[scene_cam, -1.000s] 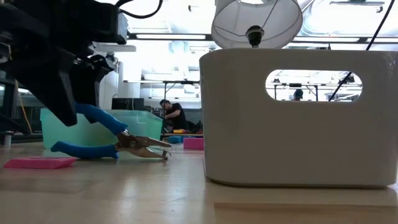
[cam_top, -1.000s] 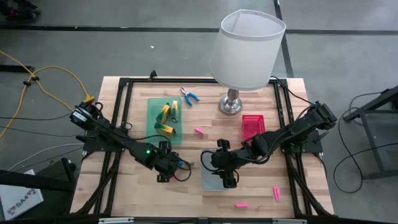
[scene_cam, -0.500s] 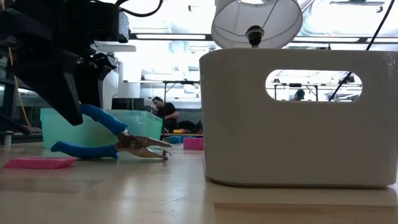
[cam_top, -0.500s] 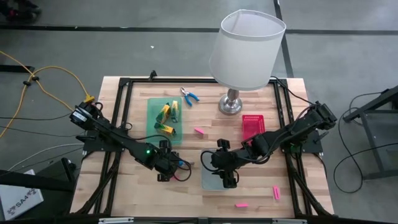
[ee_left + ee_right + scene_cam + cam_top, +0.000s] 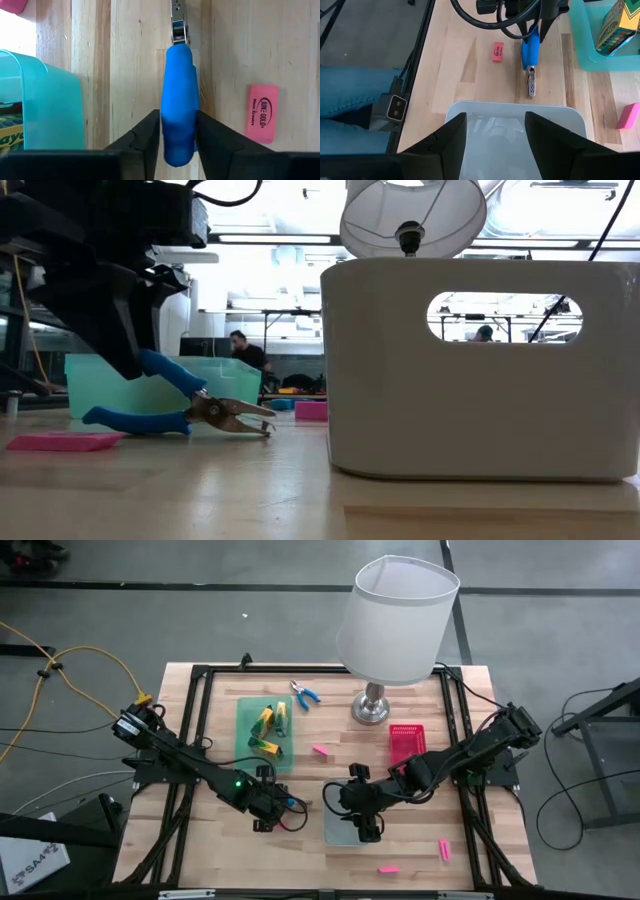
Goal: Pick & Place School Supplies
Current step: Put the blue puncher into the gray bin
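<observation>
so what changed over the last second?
The left gripper closed its dark fingers onto the blue-handled metal tool lying on the wooden table; it was open around it before. Tool not lifted. The right gripper stayed open above the white plastic bin.

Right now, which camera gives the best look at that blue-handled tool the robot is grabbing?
The left wrist view: the blue-handled pliers fill it, pinched by the left hand. The low view shows them sideways, partly hidden; the right wrist view shows them farther off; the high view barely shows them.

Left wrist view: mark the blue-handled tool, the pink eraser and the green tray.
blue-handled tool [image 5: 178,100], left wrist view, handle middle.
pink eraser [image 5: 262,112], left wrist view, printed face.
green tray [image 5: 50,115], left wrist view, side wall.
</observation>
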Available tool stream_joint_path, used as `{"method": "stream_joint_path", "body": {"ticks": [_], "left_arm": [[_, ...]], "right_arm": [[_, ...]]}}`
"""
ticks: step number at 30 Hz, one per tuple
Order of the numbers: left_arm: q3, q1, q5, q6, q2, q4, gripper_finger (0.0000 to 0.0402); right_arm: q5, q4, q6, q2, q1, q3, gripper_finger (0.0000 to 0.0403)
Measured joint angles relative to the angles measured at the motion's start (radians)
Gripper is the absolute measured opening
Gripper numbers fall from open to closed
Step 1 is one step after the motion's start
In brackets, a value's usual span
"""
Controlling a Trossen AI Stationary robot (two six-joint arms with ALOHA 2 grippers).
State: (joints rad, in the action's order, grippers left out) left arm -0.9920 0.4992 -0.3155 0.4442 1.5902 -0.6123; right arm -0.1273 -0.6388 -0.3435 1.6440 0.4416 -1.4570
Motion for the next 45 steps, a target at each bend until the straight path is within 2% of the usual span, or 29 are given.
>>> {"method": "stream_joint_path", "body": {"ticks": [6,16,23,32,39,45], "left_arm": [[0.0,0.0,-0.001,-0.001,-0.001,-0.001,0.0068],[0.0,0.0,0.01,-0.002,-0.006,-0.001,0.0068],[0.0,0.001,-0.016,-0.004,-0.079,0.0,0.0068],[-0.001,0.018,-0.089,-0.098,-0.177,0.073,0.0068],[-0.001,0.038,-0.17,-0.199,-0.19,0.107,0.0068],[-0.001,0.041,-0.186,-0.283,-0.19,0.203,0.0068]], "right_arm": [[0.0,0.0,0.0,0.0,0.0,0.0,0.0193],[0.0,0.0,0.0,0.0,0.0,0.0,0.0193],[0.0,0.0,0.0,0.0,-0.001,0.0,0.0193],[0.0,0.016,0.01,0.0,-0.001,0.0,0.0193],[0.0,0.07,0.054,0.0,-0.001,0.0,0.0193],[0.0,0.086,0.061,0.0,-0.019,0.001,0.0193]]}}
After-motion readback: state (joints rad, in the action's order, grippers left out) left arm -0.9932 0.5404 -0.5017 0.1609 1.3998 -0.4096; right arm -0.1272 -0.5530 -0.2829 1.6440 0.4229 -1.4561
